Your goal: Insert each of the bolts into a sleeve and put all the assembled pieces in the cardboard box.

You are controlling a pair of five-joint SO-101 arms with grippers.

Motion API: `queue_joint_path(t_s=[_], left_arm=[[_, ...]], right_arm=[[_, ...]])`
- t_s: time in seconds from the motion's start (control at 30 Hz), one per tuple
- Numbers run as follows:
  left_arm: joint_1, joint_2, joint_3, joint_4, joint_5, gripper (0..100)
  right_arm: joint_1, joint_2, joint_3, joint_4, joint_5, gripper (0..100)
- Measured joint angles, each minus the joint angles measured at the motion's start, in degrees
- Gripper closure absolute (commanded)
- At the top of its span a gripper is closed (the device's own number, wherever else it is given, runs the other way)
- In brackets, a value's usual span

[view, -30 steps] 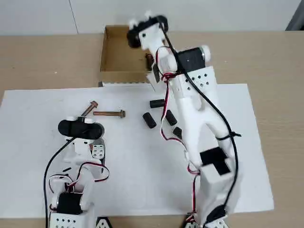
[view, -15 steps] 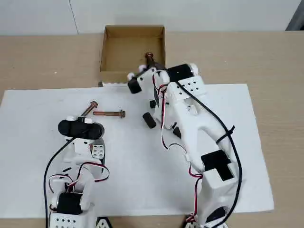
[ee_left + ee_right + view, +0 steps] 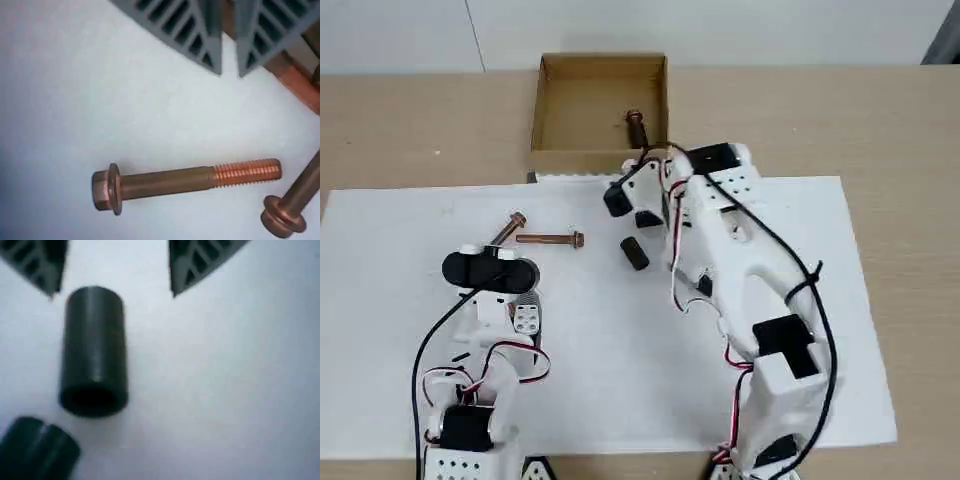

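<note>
Right gripper [image 3: 112, 285] is wide open and empty, low over a black sleeve [image 3: 93, 357] lying on the white paper [image 3: 400, 230] near the cardboard box [image 3: 548, 150]. The sleeve sits off-centre, close to one jaw tip, with a second sleeve [image 3: 37, 452] just beside its open end. Likely step is a sleeve pick. Centre the jaws across the barrel, close at mid-length and stay clear of the neighbour. Left gripper [image 3: 228, 62] is nearly closed, holding nothing, above a loose bolt [image 3: 165, 182] with another bolt [image 3: 292, 205] beside it. The box holds one piece [image 3: 635, 125], probably assembled.
</note>
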Motion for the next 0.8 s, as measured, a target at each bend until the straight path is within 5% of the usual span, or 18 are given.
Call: queue_joint_path(t_s=[0.8], left_arm=[[0.0,0.0,0.0,0.0,0.0,99]], right_arm=[[0.3,-1.2,16.8,-16.3,5.2,84.1]])
